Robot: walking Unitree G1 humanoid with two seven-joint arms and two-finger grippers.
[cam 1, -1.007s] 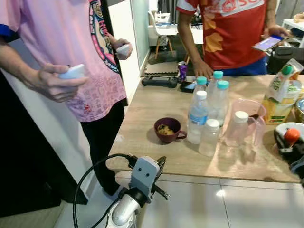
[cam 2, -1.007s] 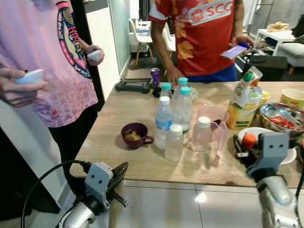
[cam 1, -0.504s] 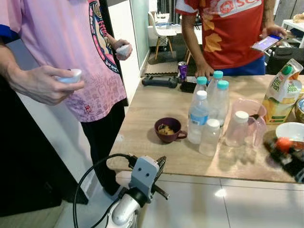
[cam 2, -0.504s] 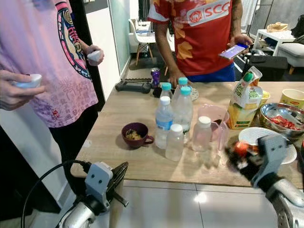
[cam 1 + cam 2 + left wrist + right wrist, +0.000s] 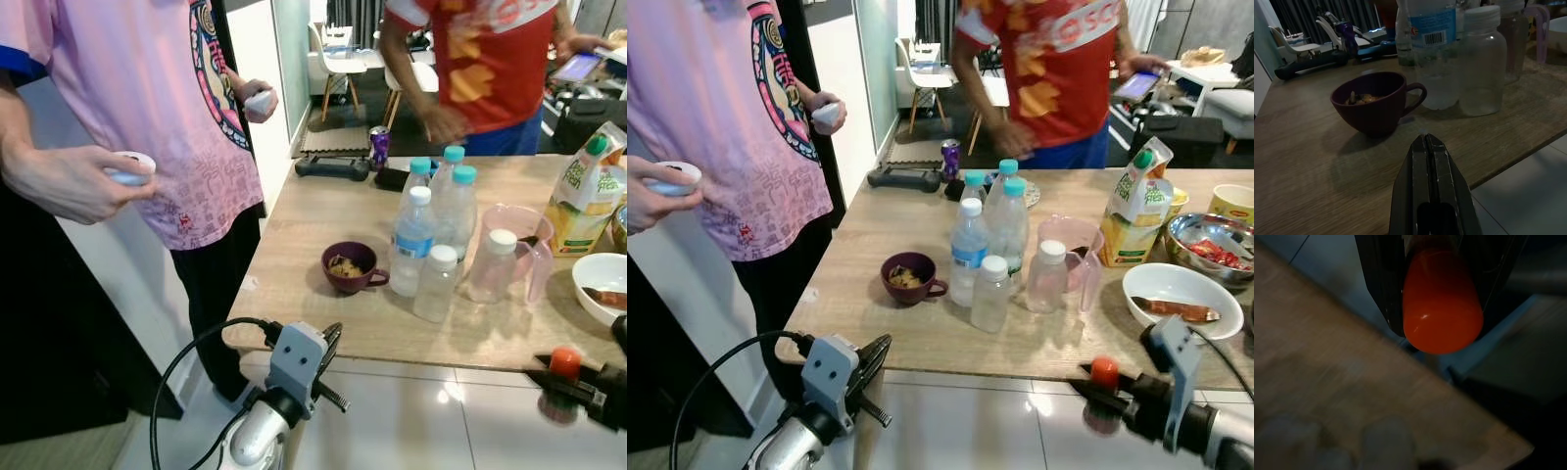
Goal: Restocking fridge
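My right gripper point(image 5: 1099, 386) is shut on a small orange-capped bottle point(image 5: 1104, 372), held just off the wooden table's front edge point(image 5: 1019, 364) above the floor. Its orange cap point(image 5: 1442, 308) sits between the black fingers in the right wrist view. On the table stand several clear water bottles point(image 5: 411, 240), a small white-capped bottle point(image 5: 434, 284), a pink pitcher point(image 5: 516, 253) and a juice carton point(image 5: 585, 191). My left gripper point(image 5: 329, 343) is shut and empty, low at the table's front left edge, pointing toward a purple mug point(image 5: 1374, 105).
A person in a pink shirt point(image 5: 147, 108) stands close on the left, holding white controllers. Another person in a red shirt point(image 5: 1058, 69) leans at the far side. A white bowl point(image 5: 1181, 295), a steel bowl point(image 5: 1205, 238) and a yellow cup point(image 5: 1229, 204) fill the table's right end.
My right gripper drew the orange-capped bottle back from above the white bowl, off the table's front edge and lower. The person in red leaned and shifted. The left arm stayed still.
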